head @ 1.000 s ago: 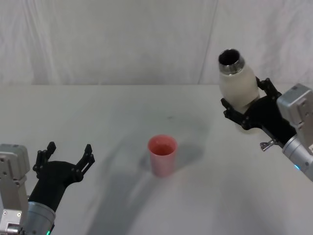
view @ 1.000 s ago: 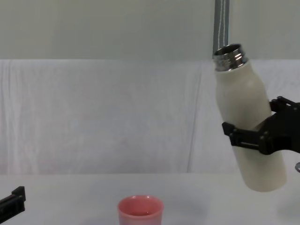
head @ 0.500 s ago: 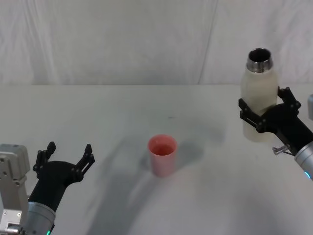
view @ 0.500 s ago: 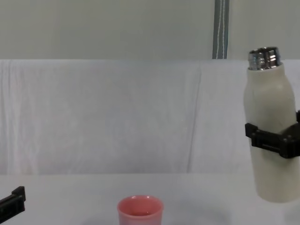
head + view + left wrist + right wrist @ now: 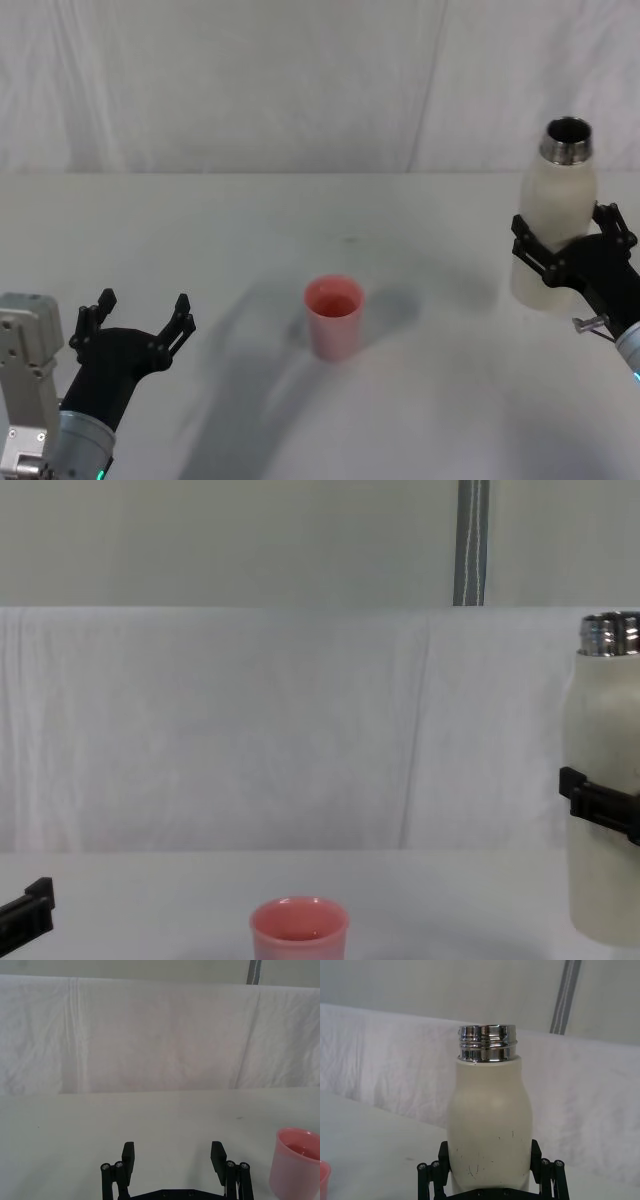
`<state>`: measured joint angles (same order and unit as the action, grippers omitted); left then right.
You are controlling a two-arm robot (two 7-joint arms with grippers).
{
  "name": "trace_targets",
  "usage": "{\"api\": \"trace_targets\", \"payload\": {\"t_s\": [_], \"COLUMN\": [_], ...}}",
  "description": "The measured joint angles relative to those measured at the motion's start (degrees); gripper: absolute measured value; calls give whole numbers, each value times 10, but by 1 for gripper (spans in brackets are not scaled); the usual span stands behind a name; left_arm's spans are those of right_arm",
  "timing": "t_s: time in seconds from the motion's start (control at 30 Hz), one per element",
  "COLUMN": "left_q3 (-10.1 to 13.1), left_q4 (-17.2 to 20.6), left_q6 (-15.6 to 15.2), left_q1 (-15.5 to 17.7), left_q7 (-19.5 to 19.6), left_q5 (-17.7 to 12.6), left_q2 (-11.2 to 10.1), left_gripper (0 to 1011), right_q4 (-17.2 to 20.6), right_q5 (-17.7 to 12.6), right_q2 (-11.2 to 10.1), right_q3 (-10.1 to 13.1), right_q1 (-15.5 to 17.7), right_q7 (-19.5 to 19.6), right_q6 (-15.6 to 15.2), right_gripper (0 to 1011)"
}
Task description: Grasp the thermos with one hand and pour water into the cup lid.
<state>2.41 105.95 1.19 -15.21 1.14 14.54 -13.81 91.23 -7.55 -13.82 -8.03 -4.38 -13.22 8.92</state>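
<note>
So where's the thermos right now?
The thermos is upright at the table's far right in the head view, clamped by the right gripper, well to the right of the cup lid at the table's middle.

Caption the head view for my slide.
Right gripper holds the thermos upright, right of the cup lid.

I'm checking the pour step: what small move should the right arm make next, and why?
Probably lower the thermos to the table and release: the right gripper holds it upright, far right of the cup lid. The left gripper sits open.
</note>
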Motion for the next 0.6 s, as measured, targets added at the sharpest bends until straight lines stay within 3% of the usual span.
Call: {"api": "trace_targets", "payload": {"t_s": [0.23, 0.6], "left_q3": [0, 0], "left_q4": [0, 0], "left_q6": [0, 0], "left_q1": [0, 0], "left_q7": [0, 0], "left_q5": [0, 0], "left_q2": [0, 0], "left_gripper": [1001, 1001], "right_q4": [-7, -7], "right_q5": [-22, -34], "right_q2": [9, 10], "right_q3": [10, 11], "right_q1": [10, 21], "right_q7": [-4, -10], "right_q6": [13, 9], "right_gripper": [950, 950]}}
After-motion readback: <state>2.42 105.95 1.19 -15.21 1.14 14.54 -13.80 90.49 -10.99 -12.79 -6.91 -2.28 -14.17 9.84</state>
